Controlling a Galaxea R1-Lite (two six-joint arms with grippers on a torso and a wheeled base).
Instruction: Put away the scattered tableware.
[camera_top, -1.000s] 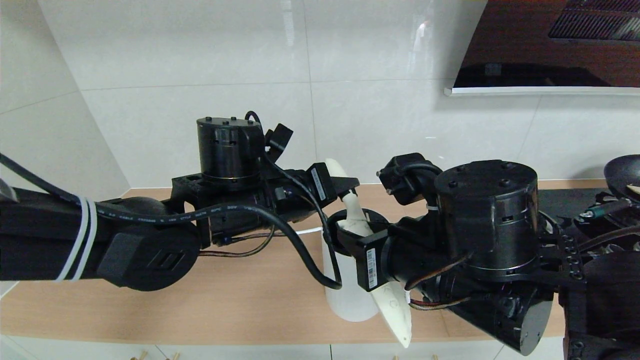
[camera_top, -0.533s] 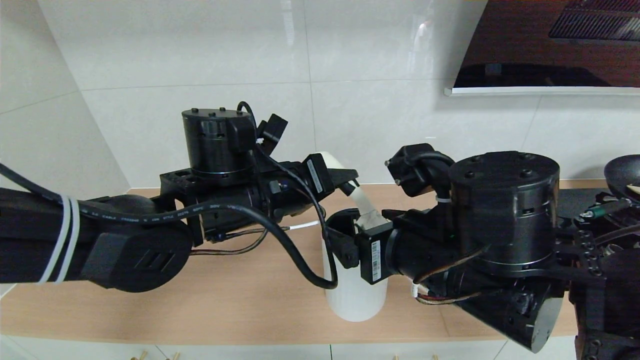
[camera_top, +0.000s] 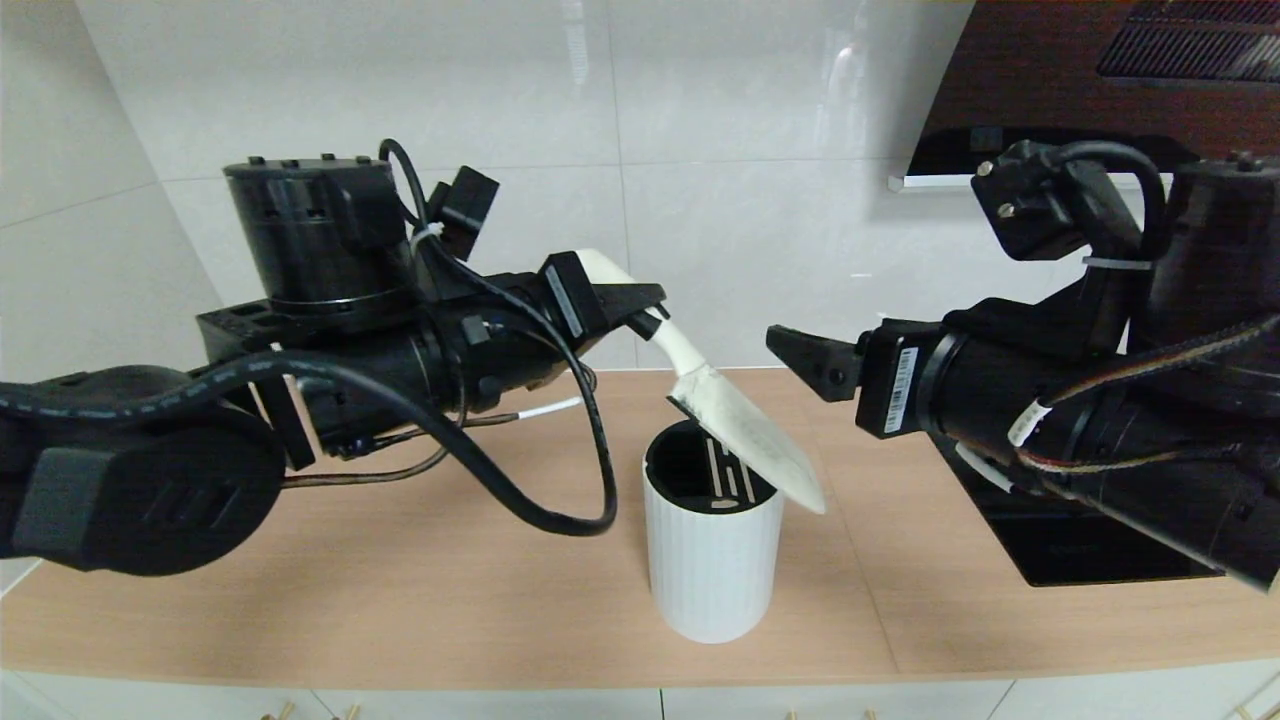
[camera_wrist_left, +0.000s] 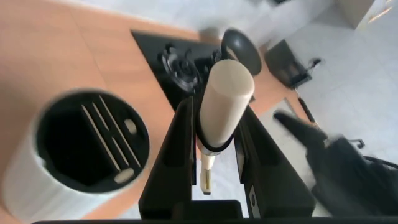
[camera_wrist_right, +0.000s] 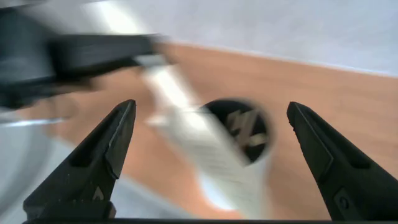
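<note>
Above the holder (camera_top: 712, 570), left gripper (camera_top: 645, 308) clamps the stiff, probably light knife (camera_top: 745, 435) by its handle; right gripper (camera_wrist_right: 210, 106) spread wide.

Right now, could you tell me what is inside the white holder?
The white holder shows a black interior with thin pale strips. Its bottom is dark, and the knife in the left gripper covers part of the rim.

Location is a kitchen. A pale wooden countertop (camera_top: 450, 600) runs along a white tiled wall (camera_top: 400, 100), with a black cooktop (camera_top: 1060, 555) set into it beneath a dark range hood (camera_top: 1050, 70). A utensil holder (camera_top: 712, 570) stands on the countertop.
</note>
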